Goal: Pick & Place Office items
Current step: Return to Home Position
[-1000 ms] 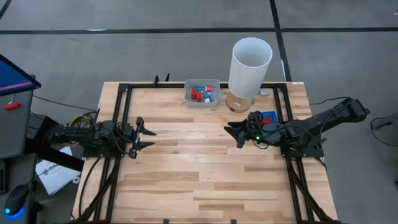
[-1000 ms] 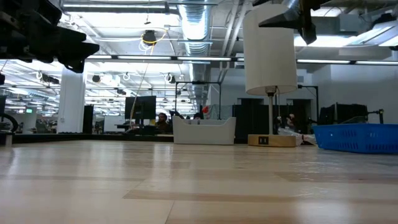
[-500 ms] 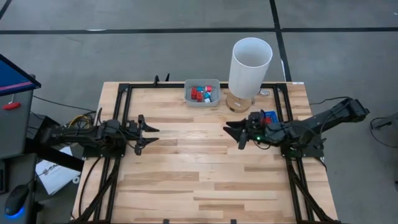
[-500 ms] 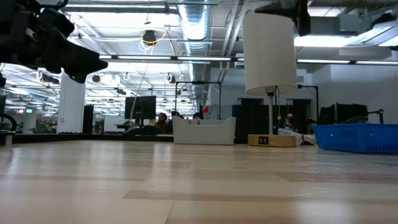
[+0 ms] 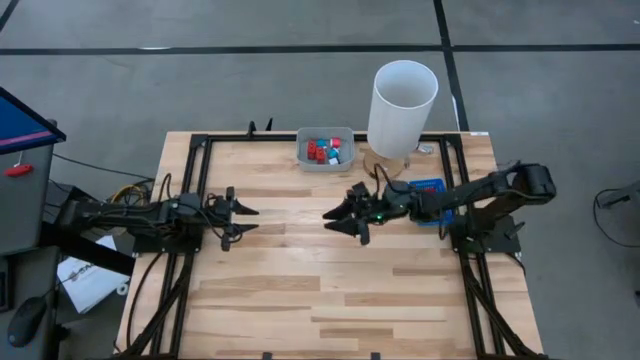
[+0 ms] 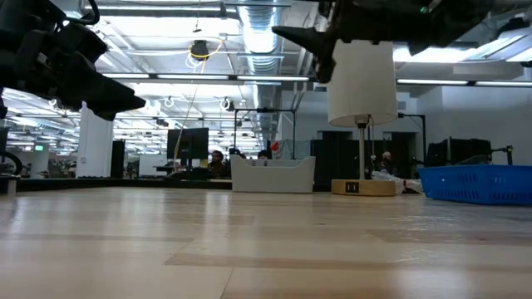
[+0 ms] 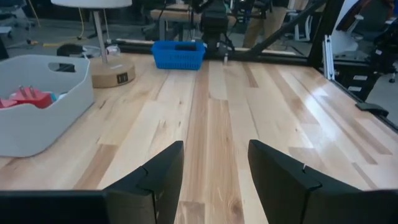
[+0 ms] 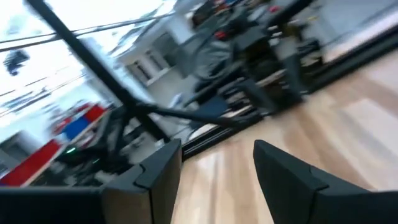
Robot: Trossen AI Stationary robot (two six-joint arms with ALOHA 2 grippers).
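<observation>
The office items (image 5: 322,150) that can be seen lie heaped in the grey tray (image 5: 302,158) at the far edge of the table (image 5: 300,290), about midway along it. They are small blocky pieces in red, blue and white, with hard, glossy plastic faces. The tray is a shallow, smooth-walled rectangle with rounded corners, so it keeps loose pieces together.

Just right of it stands a lamp (image 5: 403,100) with a plain white cylindrical shade on a round wooden foot. Nearer and to the right sits the blue basket (image 5: 431,186), a low tub with ribbed, slotted walls. The right arm crosses over it and hides most of its inside, so what it holds cannot be told.

The table is pale planked wood with a slight sheen, framed by black rails.

The right gripper (image 5: 338,215) hangs above the middle of the table, jaws spread and holding nothing. The left gripper (image 5: 248,219) is raised over the left side, likewise released and empty. Neither is near an item, though the right arm is reaching in toward the middle of the table.
</observation>
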